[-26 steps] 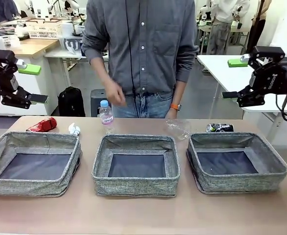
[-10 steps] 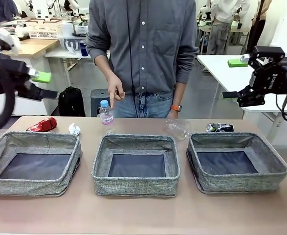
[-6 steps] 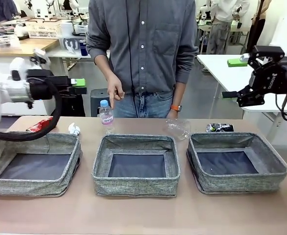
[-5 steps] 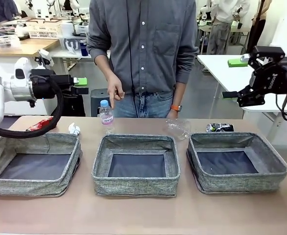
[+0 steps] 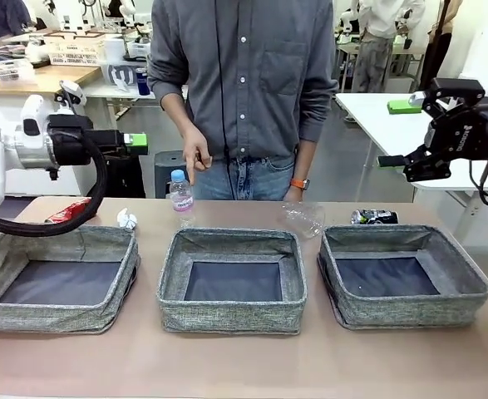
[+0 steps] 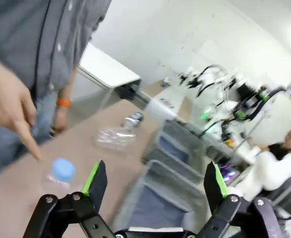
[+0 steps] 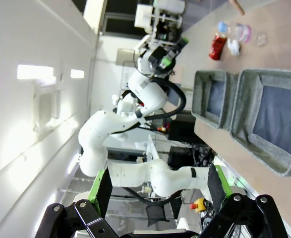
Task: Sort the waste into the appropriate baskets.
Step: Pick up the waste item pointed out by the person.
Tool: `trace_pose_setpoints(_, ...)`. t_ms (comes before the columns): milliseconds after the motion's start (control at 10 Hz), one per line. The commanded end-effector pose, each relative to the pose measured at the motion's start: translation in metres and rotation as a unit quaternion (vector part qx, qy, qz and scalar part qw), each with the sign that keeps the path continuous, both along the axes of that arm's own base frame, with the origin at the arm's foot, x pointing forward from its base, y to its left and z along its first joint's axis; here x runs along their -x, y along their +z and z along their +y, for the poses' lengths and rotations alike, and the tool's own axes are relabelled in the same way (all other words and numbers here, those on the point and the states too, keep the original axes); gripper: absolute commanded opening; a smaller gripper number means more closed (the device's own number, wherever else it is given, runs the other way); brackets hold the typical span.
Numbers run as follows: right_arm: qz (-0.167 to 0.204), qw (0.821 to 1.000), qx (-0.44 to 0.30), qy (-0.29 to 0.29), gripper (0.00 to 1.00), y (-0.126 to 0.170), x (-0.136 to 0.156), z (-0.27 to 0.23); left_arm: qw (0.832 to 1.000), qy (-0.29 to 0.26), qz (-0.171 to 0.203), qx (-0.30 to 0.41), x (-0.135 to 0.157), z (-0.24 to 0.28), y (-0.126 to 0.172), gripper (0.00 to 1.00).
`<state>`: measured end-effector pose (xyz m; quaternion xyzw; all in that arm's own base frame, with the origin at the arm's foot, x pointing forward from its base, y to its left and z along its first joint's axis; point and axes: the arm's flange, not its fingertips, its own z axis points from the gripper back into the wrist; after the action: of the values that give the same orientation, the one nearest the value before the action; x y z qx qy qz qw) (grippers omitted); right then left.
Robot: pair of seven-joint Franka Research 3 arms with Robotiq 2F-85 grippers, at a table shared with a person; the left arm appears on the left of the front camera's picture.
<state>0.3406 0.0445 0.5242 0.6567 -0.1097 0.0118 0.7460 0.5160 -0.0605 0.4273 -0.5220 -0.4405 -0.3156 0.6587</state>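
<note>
The left gripper (image 5: 137,146) hangs in the air over the far left part of the bench (image 5: 244,366), fingers pointing sideways toward the person, jaws spread wide with nothing between them. In its wrist view the left gripper (image 6: 154,183) frames the blurred baskets, and the blue cap of the clear plastic bottle with the pink-white label (image 6: 63,169) sits just past the tip of one finger. From the front, that bottle (image 5: 179,196) stands upright below the gripper and toward the middle of the bench, apart from it. The person's hand (image 5: 197,158) points an index finger down at the bottle.

Below the left arm, the small white paper ball (image 5: 125,219) and the red can (image 5: 69,211) lie behind the left grey woven fabric basket (image 5: 61,316).

The right gripper (image 5: 397,133) is raised high over the right end of the bench, jaws wide apart and empty. Well below it, the dark can (image 5: 373,217) lies on its side just behind the right basket (image 5: 410,313). The crushed clear plastic bottle (image 5: 303,218) lies near it, behind the gap between the right and middle basket (image 5: 231,317).
</note>
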Motion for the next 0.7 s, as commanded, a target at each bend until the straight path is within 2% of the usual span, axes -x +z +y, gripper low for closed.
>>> trace_pose_setpoints(0, 0.002, 1.000, -0.010, -0.001, 1.00, 0.005, -0.003, 0.001, 0.987, -0.007, -0.153, -0.052, -0.042, 0.004, -0.027, 1.00)
trace_pose_setpoints(200, 0.002, 1.000, -0.010, -0.001, 1.00, 0.005, -0.003, 0.001, 0.974, -0.075, -0.186, -0.103, -0.053, 0.004, -0.050, 1.00)
trace_pose_setpoints(400, 0.002, 1.000, -0.010, -0.001, 1.00, 0.005, -0.003, 0.001, 0.960, -0.095, -0.223, -0.141, -0.054, 0.003, -0.072, 1.00)
trace_pose_setpoints(500, 0.002, 1.000, -0.010, -0.001, 1.00, 0.005, -0.003, 0.001, 0.965, -0.088, -0.191, -0.159, -0.059, 0.007, -0.083, 1.00)
trace_pose_setpoints(600, 0.002, 1.000, -0.010, -0.001, 1.00, 0.005, -0.003, 0.001, 0.977, -0.034, -0.149, -0.151, -0.064, 0.012, -0.083, 1.00)
